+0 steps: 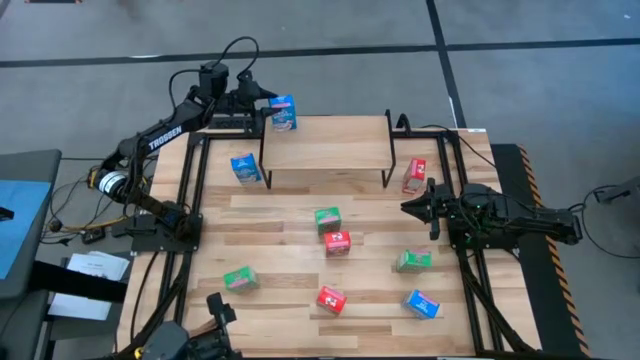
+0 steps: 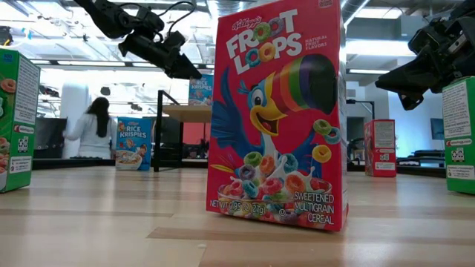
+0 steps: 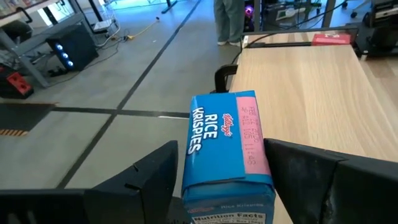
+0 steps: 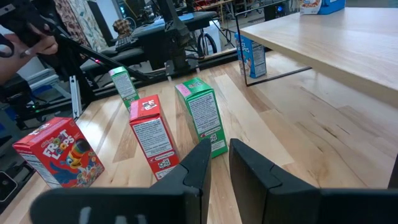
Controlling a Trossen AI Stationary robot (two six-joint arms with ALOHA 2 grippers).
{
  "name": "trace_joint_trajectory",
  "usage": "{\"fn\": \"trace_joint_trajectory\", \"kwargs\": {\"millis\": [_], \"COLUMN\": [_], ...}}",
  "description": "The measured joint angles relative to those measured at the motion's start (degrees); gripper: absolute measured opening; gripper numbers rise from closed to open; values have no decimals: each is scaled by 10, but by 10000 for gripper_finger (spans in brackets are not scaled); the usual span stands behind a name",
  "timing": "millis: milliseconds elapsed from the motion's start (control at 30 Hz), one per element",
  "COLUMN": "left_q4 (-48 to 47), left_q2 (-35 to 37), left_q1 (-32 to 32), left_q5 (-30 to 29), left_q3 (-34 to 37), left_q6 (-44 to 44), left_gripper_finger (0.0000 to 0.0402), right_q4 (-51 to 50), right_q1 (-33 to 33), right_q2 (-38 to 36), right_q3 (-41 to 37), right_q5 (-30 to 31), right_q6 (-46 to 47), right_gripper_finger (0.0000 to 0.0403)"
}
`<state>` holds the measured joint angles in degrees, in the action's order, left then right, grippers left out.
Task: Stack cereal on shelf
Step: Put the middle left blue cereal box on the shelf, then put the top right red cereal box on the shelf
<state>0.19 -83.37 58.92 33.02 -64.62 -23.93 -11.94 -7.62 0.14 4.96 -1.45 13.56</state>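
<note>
A blue Rice Krispies cereal box [image 3: 227,146] stands upright on its bottom at the far left corner of the shelf [image 1: 330,140]. My left gripper [image 1: 266,100] is open. It reaches level over the shelf's far left edge with one finger on each side of this box. My right gripper [image 4: 216,158] is slightly open, holds nothing and waits low at the table's right side [image 1: 408,205]. Several more cereal boxes stand on the tabletop, among them a green one [image 1: 327,218] and a red one [image 1: 337,241]. My left gripper has one finger [image 3: 152,171] beside one upright side of the blue box and the other finger [image 3: 298,168] beside the opposite side [image 3: 266,149]. It comes level from the shelf's far left. I cannot tell whether either finger touches the box.
A blue box [image 1: 245,167] stands on the table by the shelf's left legs and a red one [image 1: 414,175] by its right legs. Toward the near edge stand green [image 1: 240,279], red [image 1: 331,298], green [image 1: 412,260] and blue [image 1: 422,303] boxes. A person [image 2: 93,126] stands in the room behind.
</note>
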Motion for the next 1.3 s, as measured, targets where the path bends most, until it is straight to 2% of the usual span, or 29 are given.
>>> {"fn": "trace_joint_trajectory", "kwargs": {"millis": [667, 933, 1100, 1300], "left_q4": [6, 10, 6, -3], "left_q2": [37, 56, 66, 87], "left_q1": [0, -3, -27, -85], "left_q5": [-3, 21, 28, 28], "left_q3": [0, 0, 0, 0], "left_q6": [15, 94, 138, 135], "left_gripper_finger": [224, 224, 224, 224], "right_q4": [0, 0, 0, 0], "right_q1": [0, 0, 0, 0], "right_q2": [0, 0, 0, 0], "right_q3": [0, 0, 0, 0], "right_q5": [0, 0, 0, 0], "right_q6": [0, 0, 0, 0], "right_gripper_finger": [82, 82, 82, 82]}}
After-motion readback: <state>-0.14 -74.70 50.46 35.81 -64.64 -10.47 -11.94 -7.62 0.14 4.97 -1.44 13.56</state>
